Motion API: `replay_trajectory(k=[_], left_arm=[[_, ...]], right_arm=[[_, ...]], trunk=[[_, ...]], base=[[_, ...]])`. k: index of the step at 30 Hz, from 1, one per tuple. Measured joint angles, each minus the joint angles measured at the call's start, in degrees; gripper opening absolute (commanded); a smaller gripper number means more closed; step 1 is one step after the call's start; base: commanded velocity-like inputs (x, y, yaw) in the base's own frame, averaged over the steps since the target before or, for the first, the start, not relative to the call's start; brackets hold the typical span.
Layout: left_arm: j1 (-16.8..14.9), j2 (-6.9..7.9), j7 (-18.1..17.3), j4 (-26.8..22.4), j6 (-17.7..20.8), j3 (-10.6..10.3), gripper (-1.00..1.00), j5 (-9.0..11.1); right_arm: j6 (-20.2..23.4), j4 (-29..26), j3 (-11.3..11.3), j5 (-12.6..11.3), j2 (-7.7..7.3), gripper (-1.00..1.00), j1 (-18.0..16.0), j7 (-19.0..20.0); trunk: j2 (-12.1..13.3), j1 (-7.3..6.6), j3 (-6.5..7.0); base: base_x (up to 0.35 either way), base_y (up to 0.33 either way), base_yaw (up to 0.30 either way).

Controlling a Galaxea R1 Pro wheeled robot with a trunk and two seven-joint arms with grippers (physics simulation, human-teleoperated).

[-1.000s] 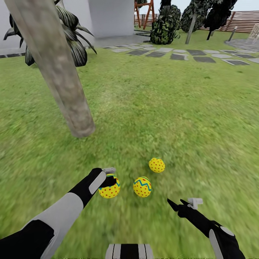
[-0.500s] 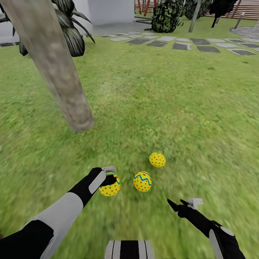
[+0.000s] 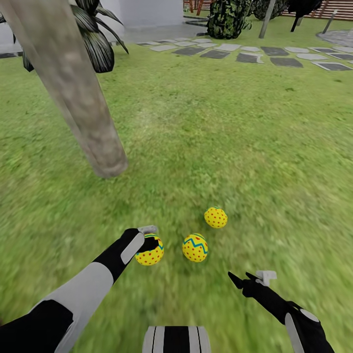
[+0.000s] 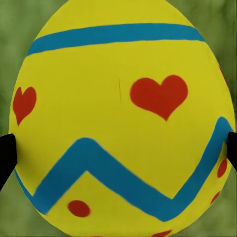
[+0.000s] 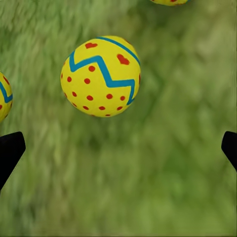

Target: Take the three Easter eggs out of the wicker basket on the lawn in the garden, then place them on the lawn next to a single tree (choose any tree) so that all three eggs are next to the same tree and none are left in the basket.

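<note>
Three yellow Easter eggs lie on the lawn a short way right of the tree trunk's foot. The nearest egg sits between the spread fingers of my left gripper, which stands open around it; black fingertips flank its sides. A second egg rests just right of it, and a third egg lies farther out. My right gripper hovers open and empty over grass, nearer me than the second egg. The wicker basket is out of view.
A low dark broad-leaved plant stands behind the trunk. A grey stepping-stone path crosses the far lawn, with dark conical trees and a white wall beyond. My base is at the bottom edge.
The camera has moved: trunk, path and all three eggs have slid up the picture together. Both arms keep their places and the eggs keep their places on the grass.
</note>
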Motion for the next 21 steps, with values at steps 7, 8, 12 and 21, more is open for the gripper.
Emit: replay_trajectory(k=[7, 8, 12, 21], left_arm=[[0.05, 0.0, 0.06, -0.01, -0.14, -0.01, -1.0, 0.0], [0.06, 0.0, 0.07, -0.02, -0.14, -0.02, -1.0, 0.0], [0.01, 0.0, 0.06, -0.04, -0.15, 0.01, -1.0, 0.0], [0.06, 0.0, 0.01, 0.0, -0.23, 0.0, -1.0, 0.0]], right_arm=[[0.0, 0.0, 0.0, -0.01, 0.0, 1.0, 0.0, 0.0], [0.0, 0.0, 0.0, -0.02, 0.0, 1.0, 0.0, 0.0], [0.0, 0.0, 0.0, -0.03, 0.0, 1.0, 0.0, 0.0], [0.0, 0.0, 0.0, -0.02, 0.0, 1.0, 0.0, 0.0]], trunk=[[-0.01, 0.05, -0.22], [-0.02, 0.08, -0.44], [-0.05, 0.13, -0.89], [-0.09, 0.21, -1.55]], base=[[0.041, 0.005, 0.0], [0.004, 0.001, 0.0], [0.001, 0.0, 0.0], [0.0, 0.0, 0.0]])
